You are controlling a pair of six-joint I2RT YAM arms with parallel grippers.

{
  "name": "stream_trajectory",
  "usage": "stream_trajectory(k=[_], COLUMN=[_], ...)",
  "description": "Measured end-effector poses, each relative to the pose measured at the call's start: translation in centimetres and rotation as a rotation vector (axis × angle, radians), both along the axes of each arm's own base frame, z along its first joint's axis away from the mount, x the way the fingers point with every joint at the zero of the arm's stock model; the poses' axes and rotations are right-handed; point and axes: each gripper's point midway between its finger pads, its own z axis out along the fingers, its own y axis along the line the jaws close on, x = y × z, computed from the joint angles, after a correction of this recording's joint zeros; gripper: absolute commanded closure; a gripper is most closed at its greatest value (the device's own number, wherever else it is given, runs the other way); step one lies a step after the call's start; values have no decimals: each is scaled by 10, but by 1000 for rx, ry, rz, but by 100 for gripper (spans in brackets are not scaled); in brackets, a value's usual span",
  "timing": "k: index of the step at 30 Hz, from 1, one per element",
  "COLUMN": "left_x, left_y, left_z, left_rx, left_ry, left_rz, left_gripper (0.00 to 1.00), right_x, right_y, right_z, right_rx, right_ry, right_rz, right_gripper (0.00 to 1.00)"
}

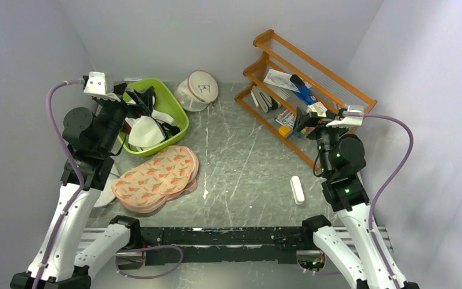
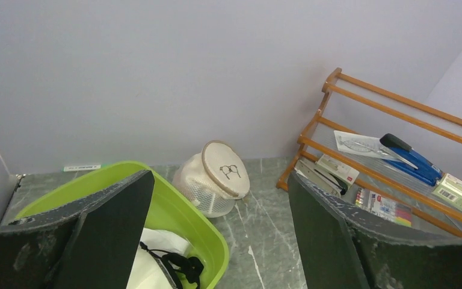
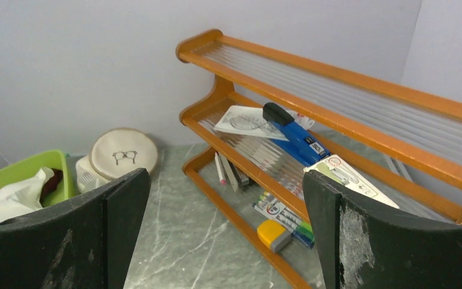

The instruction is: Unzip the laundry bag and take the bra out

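Observation:
The laundry bag [image 1: 197, 90] is a small round mesh drum with a black bra outline on its face. It lies tilted at the back of the table, just right of the green basin, and looks closed. It also shows in the left wrist view [image 2: 216, 177] and the right wrist view [image 3: 120, 158]. No red bra shows in any view. My left gripper [image 1: 137, 99] [image 2: 219, 186] is open and empty, raised over the basin and facing the bag. My right gripper [image 1: 301, 122] [image 3: 225, 177] is open and empty, raised in front of the wooden rack.
The green basin [image 1: 177, 114] holds white garments and black straps. Peach fruit-printed pads [image 1: 156, 177] lie at the front left. An orange wooden rack [image 1: 337, 84] at the back right holds a blue stapler [image 1: 304, 91], pens and cards. A small white bar [image 1: 297, 189] lies at the front right.

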Motion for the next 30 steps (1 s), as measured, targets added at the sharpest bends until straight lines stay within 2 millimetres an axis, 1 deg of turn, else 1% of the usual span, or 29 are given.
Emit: stream_trajectory(k=[5,8,10,13,17,22,25,30], left_x=[8,17,24,37,51,64,69,71], left_y=[10,17,20,24,24,13,3,-17], left_z=[-8,-21,-32,-53,-78,-115,-143,-183], left_rx=[-18,-26,-29,-31,-31,-38,-48,-60], left_ry=[34,83,124,193,274,382,460,574], left_rz=[34,57,67,71,51,-29,-95,-192], left_gripper=[6,6,6,6,6,7,6,6], right_x=[13,20,23,28,34,33,28,23], right_y=[2,5,7,12,20,30,34,43], right_z=[-24,-40,-50,-59,-77,-96,-109,-133], right_rx=[-4,11,27,49,57,59,62,57], right_ry=[60,100,127,159,222,272,293,340], right_rz=[-6,-1,8,26,63,117,149,203], right_gripper=[0,0,0,0,0,0,0,0])
